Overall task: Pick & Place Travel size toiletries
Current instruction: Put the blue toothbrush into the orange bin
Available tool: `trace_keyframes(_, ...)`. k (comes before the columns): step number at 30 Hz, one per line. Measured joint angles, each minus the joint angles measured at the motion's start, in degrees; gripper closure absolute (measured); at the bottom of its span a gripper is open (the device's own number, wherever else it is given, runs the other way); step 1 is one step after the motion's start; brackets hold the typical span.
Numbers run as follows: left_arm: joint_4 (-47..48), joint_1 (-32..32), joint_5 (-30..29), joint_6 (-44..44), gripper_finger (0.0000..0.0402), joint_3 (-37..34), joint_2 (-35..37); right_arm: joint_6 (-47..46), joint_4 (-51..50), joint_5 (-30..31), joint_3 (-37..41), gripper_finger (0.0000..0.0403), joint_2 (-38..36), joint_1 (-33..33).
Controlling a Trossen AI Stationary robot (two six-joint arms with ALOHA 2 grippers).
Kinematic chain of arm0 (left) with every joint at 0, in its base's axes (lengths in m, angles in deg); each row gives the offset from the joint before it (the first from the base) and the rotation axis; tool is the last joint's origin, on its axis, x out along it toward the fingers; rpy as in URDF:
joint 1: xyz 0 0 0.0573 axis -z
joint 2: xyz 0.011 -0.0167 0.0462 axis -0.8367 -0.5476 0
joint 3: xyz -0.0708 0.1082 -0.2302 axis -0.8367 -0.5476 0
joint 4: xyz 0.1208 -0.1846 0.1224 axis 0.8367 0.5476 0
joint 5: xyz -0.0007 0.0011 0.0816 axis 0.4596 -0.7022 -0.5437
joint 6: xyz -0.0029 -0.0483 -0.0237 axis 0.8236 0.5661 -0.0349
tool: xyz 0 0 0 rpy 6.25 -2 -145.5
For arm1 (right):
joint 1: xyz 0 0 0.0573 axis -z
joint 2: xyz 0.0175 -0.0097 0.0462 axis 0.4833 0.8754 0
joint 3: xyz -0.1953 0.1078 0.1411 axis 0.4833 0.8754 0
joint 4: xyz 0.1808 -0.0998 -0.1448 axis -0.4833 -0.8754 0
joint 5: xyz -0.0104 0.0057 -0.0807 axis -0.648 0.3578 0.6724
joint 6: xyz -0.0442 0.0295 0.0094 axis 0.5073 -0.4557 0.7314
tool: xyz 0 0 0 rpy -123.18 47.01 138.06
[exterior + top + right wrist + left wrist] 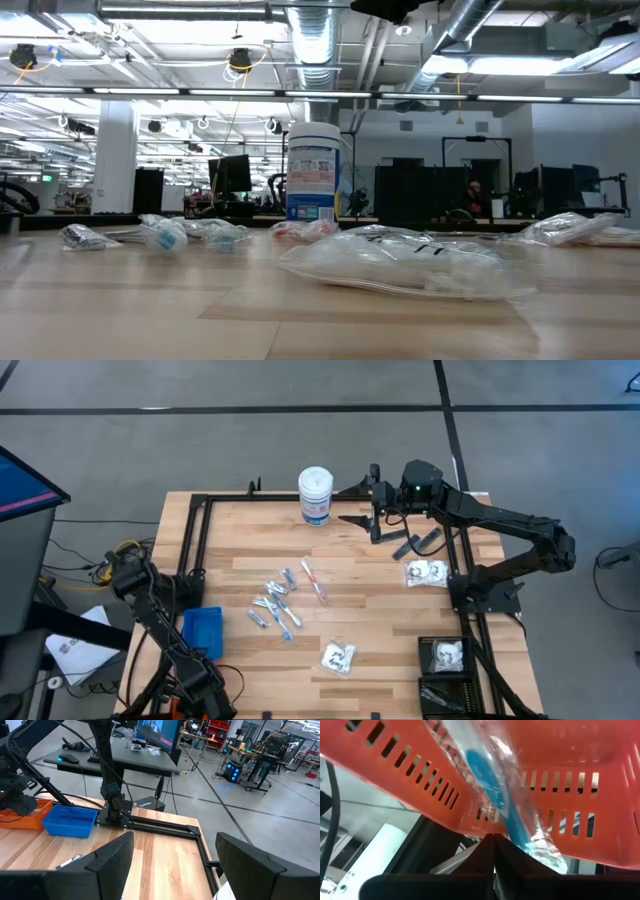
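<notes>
Silver-blue tubes point(277, 603) cluster mid-table on the pale wood tabletop point(370, 575), long axes mostly slanting near-right. The left gripper point(493, 851), low at the table's near-left corner, pinches a clear blue-printed packet point(492, 790) over the orange slotted bin point(570, 785). The right gripper point(372, 518) gapes empty at the far edge, beside the white canister point(315, 495).

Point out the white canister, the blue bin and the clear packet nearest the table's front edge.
white canister point(315, 494): high view, on its round lid.
blue bin point(203, 631): high view, on its inner floor.
clear packet point(338, 657): high view, on its white contents.
</notes>
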Motion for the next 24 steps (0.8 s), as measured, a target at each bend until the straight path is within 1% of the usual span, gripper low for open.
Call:
trace_keyframes(7,-0.18,0.0,-1.04,-0.32,0.0401,0.0,-0.06,0.0,0.1,0.01,0.0,0.0127,0.0,0.0)
trace_keyframes(10,-0.19,0.0,-3.01,-0.4,0.0401,0.0,0.32,0.01,0.1,0.01,0.0,0.0127,0.0,0.0)
trace_keyframes(18,-0.38,-0.17,-3.77,-0.38,0.0401,0.35,0.44,0.01,0.14,-0.01,0.0,0.0127,0.0,0.0)
trace_keyframes(24,-0.47,-0.2,-8.36,-0.2,0.0401,0.83,3.38,0.0,0.72,-0.01,0.0,0.0127,0.0,0.0)
